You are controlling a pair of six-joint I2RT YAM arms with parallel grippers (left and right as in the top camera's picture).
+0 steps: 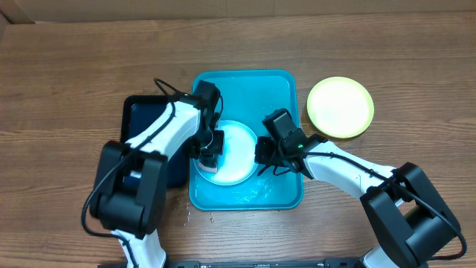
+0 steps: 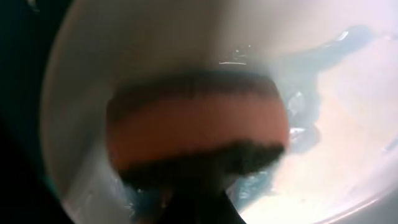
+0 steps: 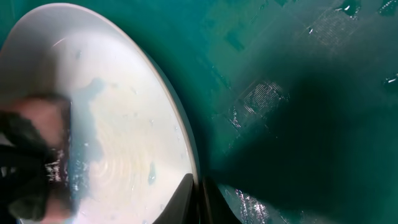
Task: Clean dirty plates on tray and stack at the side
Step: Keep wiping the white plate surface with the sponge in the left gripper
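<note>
Pale plate [image 1: 238, 145] lies in the wet turquoise tray [image 1: 279, 89], filmed with water and streaky. Right gripper [image 3: 197, 190] is pinched narrow on its rim. Left gripper [image 1: 210, 155] clamps an orange sponge [image 2: 196, 124] against the plate.

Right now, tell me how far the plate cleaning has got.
Done: one yellow-green plate sits beside the tray. In hand: the left gripper presses a sponge on the pale plate in the tray while the right gripper pinches its rim. Left: finishing this plate and stacking it on the other.
</note>
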